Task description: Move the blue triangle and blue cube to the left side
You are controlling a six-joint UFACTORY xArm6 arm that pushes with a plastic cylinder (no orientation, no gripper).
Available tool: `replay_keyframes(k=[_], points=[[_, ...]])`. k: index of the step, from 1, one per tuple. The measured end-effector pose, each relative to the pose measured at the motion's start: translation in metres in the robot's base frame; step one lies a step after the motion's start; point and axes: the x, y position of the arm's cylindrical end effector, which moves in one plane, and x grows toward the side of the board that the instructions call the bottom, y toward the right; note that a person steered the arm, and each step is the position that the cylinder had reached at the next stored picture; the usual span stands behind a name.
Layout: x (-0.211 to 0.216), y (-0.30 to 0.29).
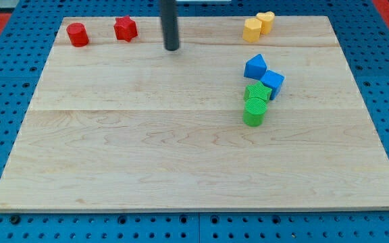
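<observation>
Now: my tip [172, 48] well left of blue triangle [254, 67], apex up-right, touching blue cube [273, 84]; no claw.

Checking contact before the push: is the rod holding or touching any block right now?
Nothing is held. My tip stands alone near the view's top, well left of the blue triangle and blue cube, touching no block.

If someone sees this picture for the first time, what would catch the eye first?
Probably the tight cluster at the view's right: the blue triangle and blue cube huddled against two green blocks. Next, my tip, a dark rod near the view's top, well left of that cluster. Two red blocks and two yellow blocks line the top edge.
</observation>
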Motion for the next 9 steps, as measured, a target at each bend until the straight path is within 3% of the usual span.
replay_keyframes(k=[2,3,4,5,6,8,9], points=[[0.018,0.161],[0.047,0.202],[0.05,0.14],[0.088,0.13],[0.093,0.107],[0.096,-0.052],[0.068,-0.012]])
